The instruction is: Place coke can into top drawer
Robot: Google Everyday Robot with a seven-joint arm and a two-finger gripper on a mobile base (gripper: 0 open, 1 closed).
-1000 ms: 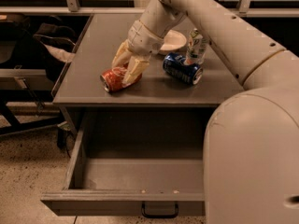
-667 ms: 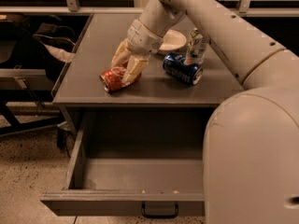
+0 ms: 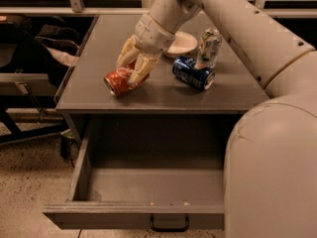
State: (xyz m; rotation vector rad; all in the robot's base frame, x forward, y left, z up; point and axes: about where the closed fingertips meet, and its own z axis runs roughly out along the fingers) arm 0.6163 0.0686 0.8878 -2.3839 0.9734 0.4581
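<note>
Just above the grey desk (image 3: 84, 90), near its front-left corner, the coke can (image 3: 118, 81) is held tipped on its side, the jaws down over its far end. They grip it. The top drawer (image 3: 133, 214) stands open below the front edge, above speckled floor (image 3: 29, 182).

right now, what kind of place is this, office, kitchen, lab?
Probably an office or lab space, not a home kitchen: a plain grey cabinet with its top drawer pulled open, a speckled hard floor, and the robot's gripper down at the coke can just above the cabinet top.
</note>
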